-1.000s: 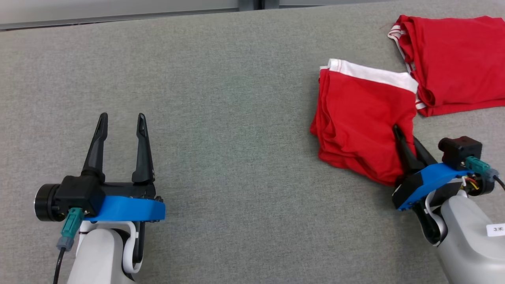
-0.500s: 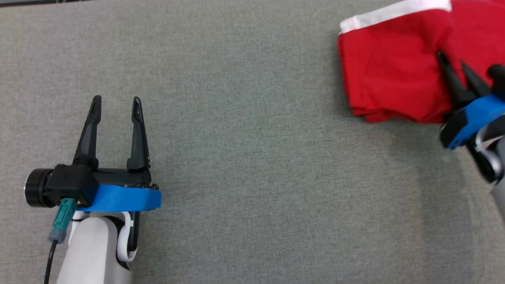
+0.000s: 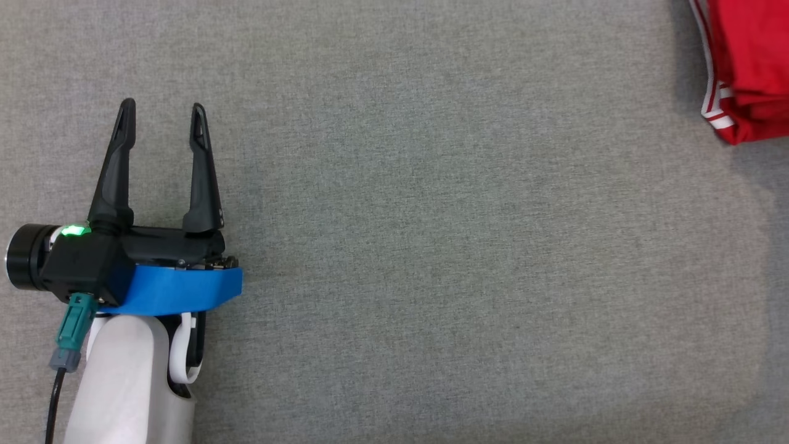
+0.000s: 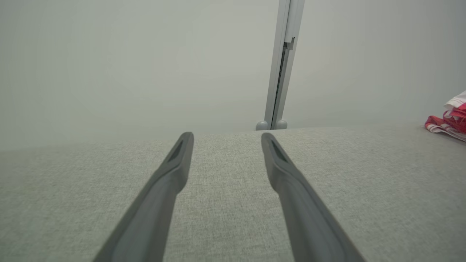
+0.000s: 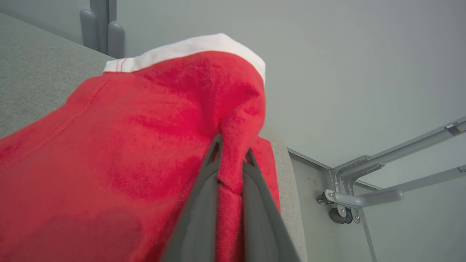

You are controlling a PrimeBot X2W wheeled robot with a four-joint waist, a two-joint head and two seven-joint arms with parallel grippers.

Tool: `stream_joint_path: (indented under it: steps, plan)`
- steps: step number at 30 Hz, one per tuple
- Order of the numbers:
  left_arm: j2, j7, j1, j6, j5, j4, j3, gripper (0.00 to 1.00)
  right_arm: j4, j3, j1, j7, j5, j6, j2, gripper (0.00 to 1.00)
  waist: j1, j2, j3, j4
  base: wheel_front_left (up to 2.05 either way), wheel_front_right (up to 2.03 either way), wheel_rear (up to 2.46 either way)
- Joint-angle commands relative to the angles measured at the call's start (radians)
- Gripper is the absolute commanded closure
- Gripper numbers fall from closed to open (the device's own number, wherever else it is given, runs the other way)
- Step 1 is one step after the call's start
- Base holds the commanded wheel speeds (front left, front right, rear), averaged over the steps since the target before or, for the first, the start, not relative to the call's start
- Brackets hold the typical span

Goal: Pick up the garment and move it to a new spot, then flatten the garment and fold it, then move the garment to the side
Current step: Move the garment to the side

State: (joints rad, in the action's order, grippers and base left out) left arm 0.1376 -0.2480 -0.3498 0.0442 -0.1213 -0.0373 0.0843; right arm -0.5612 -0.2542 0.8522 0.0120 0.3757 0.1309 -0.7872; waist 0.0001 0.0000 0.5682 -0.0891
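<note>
The garment (image 5: 127, 145) is red with a white band along its far edge, and it drapes over the grey table (image 5: 29, 72) in the right wrist view. My right gripper (image 5: 233, 147) is shut on a raised fold of that red cloth, which is pinched between the two fingers close to the table's edge. My left gripper (image 3: 161, 111) hovers open over bare table at the left of the head view, with nothing between its fingers (image 4: 174, 167).
Red cloth with white-striped trim (image 3: 739, 80) lies at the top right corner of the head view and shows at the right edge of the left wrist view (image 4: 449, 122). Metal frame bars (image 5: 367, 182) stand beyond the table's edge.
The head camera has shifted. My right gripper and the white-banded garment it holds have gone off to the right, out of the head view. The left gripper stays open.
</note>
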Motion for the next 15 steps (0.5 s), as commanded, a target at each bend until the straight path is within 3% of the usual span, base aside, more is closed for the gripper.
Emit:
stream_joint_path:
  steps: [1, 8, 15]
  plan:
    - [0.006, 0.002, -0.016, -0.002, 0.004, 0.007, 0.005, 0.00, -0.008, 0.004, 0.020, 0.008, 0.007, 0.000, -0.020, 1.00, -0.0001, 0.0000, 0.009, 0.007, 0.00, 0.00, 0.00]
    - [0.010, 0.007, -0.030, -0.005, 0.003, 0.031, 0.012, 0.00, -0.065, -0.019, 0.076, 0.042, 0.000, 0.000, -0.095, 1.00, -0.0001, 0.0000, 0.035, 0.021, 0.00, 0.00, 0.00]
    - [0.010, 0.004, -0.037, -0.009, -0.005, 0.027, 0.018, 0.00, -0.130, -0.040, 0.125, 0.070, -0.015, 0.000, -0.113, 1.00, -0.0001, 0.0000, 0.046, 0.037, 0.00, 0.00, 0.00]
